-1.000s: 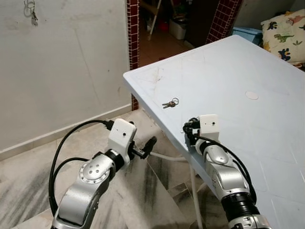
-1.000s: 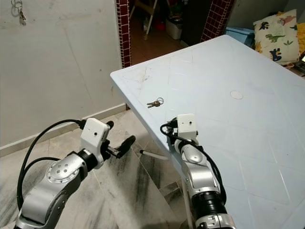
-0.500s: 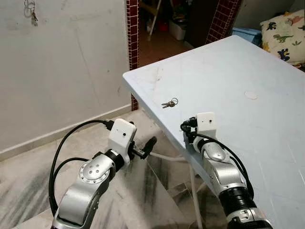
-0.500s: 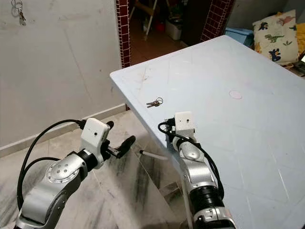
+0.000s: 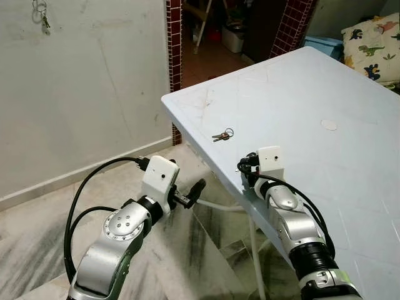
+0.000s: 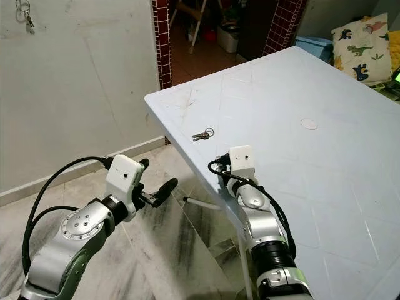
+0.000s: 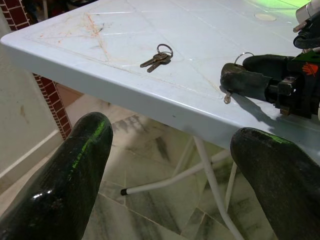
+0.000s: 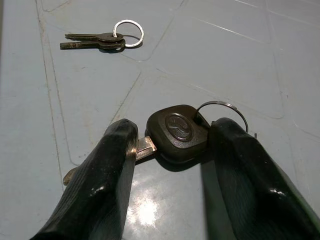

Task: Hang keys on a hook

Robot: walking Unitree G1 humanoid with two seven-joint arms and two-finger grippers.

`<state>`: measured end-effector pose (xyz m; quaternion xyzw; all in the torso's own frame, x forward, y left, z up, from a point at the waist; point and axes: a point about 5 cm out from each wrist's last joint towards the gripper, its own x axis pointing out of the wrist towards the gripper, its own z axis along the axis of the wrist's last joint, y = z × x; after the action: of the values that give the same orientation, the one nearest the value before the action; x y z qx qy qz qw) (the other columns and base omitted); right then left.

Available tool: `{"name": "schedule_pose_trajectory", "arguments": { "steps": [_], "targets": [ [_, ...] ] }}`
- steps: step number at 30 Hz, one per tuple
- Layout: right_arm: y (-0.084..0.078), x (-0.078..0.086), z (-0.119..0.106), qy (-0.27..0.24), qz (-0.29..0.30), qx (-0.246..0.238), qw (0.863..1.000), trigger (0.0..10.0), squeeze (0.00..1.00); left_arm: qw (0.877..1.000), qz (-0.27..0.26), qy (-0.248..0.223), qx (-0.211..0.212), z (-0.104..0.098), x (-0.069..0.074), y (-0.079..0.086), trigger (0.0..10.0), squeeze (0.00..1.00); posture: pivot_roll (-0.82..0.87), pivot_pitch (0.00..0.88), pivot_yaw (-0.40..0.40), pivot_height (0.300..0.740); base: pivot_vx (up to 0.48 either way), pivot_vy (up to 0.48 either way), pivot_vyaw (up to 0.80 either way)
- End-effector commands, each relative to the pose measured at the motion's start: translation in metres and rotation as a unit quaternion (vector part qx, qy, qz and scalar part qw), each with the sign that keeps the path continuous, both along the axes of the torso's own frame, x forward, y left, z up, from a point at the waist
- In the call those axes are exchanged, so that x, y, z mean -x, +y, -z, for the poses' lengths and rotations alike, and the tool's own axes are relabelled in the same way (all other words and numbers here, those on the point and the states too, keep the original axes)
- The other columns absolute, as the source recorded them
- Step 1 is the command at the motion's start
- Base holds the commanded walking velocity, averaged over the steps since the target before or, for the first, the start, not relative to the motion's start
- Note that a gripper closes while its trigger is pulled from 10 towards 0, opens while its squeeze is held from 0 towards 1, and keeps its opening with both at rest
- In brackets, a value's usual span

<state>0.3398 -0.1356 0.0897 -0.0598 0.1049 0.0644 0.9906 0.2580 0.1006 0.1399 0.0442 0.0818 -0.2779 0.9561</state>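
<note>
Between the right jaws — black-headed key (image 8: 177,131).

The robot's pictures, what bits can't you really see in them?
- The hook: keys on the wall are too small in the eye views to show what holds them.
- Black-headed key: the middle of its blade is hidden behind a finger of the right gripper in the right wrist view.
- Right gripper in the eye views: its wrist camera box covers the fingers.
- Table: cut off by the right edge.

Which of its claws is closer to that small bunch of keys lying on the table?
Right. The right gripper is on the table just short of the key bunch; the left gripper hangs off its edge.
</note>
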Motion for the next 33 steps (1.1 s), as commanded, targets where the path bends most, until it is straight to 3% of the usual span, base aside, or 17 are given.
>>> {"name": "schedule_pose_trajectory", "arguments": {
  "steps": [1,8,13,33],
  "targets": [
    [-0.002,0.003,0.009,0.021,-0.005,0.002,1.000,0.0,0.00,1.000,0.003,0.003,-0.005,0.002,0.001,-0.001,10.0,0.00,0.23,0.090,-0.041,0.740,0.000,0.000,0.00],
    [-0.009,0.007,0.007,0.006,-0.038,0.004,0.999,0.0,0.00,1.000,0.002,0.003,-0.006,0.002,0.000,-0.001,10.0,0.00,0.23,0.089,-0.041,0.740,0.000,0.000,0.00],
    [-0.024,0.013,0.007,0.002,-0.070,0.029,0.997,0.0,0.00,1.000,0.002,0.003,-0.006,0.002,0.000,-0.001,10.0,0.00,0.23,0.089,-0.041,0.740,0.000,0.000,0.00],
    [-0.079,0.016,-0.005,0.003,-0.056,0.103,0.993,0.0,0.00,1.000,0.005,0.000,-0.008,0.001,-0.001,0.000,10.0,0.00,0.23,0.088,-0.032,0.740,0.000,0.000,0.00]
  ]
}}
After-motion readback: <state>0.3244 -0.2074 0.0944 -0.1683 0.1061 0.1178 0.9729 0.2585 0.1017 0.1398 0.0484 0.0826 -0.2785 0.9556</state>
